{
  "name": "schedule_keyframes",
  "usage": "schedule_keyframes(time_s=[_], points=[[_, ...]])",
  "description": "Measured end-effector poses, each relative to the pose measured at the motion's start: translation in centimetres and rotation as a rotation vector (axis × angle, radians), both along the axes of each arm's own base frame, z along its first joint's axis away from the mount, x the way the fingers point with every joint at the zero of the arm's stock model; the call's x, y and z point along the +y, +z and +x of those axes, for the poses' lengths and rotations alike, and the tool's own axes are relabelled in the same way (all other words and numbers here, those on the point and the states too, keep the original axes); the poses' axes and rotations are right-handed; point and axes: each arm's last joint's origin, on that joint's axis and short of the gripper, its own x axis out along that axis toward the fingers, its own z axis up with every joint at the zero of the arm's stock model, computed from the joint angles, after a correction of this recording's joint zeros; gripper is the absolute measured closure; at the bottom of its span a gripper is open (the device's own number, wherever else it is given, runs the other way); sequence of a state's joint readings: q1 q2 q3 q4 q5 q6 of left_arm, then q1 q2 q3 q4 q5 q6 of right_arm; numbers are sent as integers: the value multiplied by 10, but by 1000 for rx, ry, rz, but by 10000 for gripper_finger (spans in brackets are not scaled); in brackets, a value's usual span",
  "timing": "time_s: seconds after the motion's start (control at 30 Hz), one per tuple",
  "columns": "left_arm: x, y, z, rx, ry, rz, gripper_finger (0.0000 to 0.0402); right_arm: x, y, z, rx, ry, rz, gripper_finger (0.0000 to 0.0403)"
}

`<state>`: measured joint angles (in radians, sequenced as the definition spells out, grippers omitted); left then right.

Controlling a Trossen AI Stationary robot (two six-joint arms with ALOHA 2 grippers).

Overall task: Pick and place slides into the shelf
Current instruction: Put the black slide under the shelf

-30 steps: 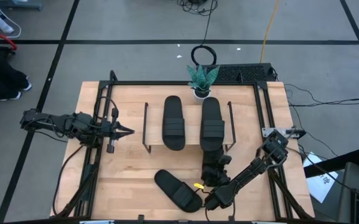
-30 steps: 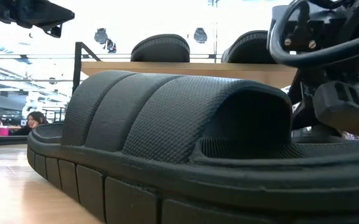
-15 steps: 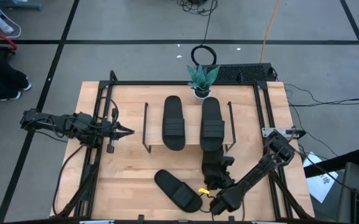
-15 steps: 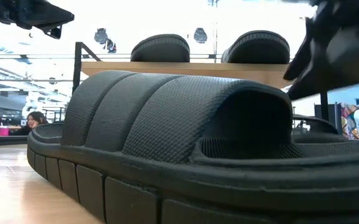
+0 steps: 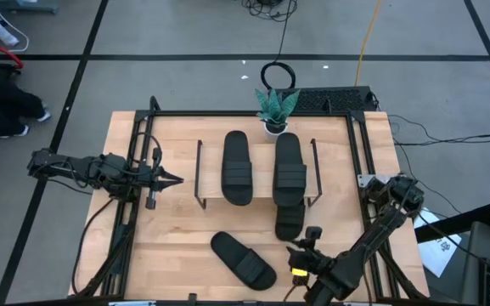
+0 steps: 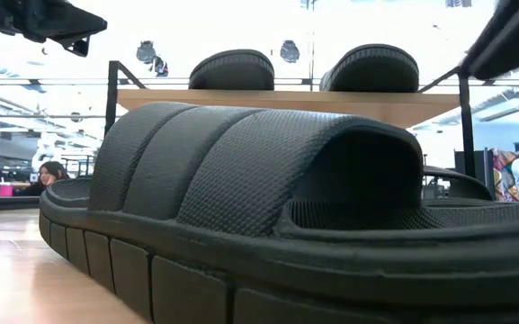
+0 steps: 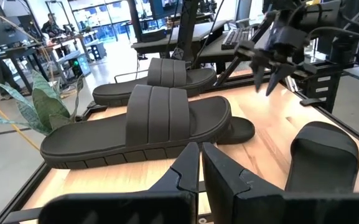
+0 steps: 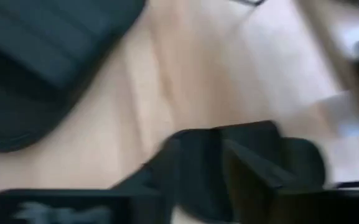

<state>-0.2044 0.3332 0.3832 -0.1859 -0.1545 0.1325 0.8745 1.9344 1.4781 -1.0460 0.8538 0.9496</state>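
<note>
High view: two slides [image 5: 237, 167] atop the shelf [image 5: 213, 196], apparently flat.

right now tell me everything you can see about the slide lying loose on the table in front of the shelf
The loose slide is a black open-toe sandal with a wide ribbed strap of textured, fabric-like weave and a thick rubbery sole grooved along its edge. It lies flat, sole down, on the wooden table, angled diagonally in front of the shelf. Nothing grips it: the right pincer sits just beside it without touching, and it is clear of the other slides.
</note>
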Motion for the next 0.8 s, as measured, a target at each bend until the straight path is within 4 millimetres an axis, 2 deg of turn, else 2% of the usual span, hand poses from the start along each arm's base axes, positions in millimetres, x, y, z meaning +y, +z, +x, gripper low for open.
schedule_keyframes(time_s=[0.07,0.13,0.43,0.8], points=[[0,0,0,0,0,0,380,2,-8,1,20,31,64,367],[0,0,0,0,0,0,380,3,-19,3,34,69,121,392],[0,0,0,-1,0,0,380,-4,-51,4,30,86,255,402],[0,0,0,-2,0,2,380,-28,-66,4,64,-32,232,403]])
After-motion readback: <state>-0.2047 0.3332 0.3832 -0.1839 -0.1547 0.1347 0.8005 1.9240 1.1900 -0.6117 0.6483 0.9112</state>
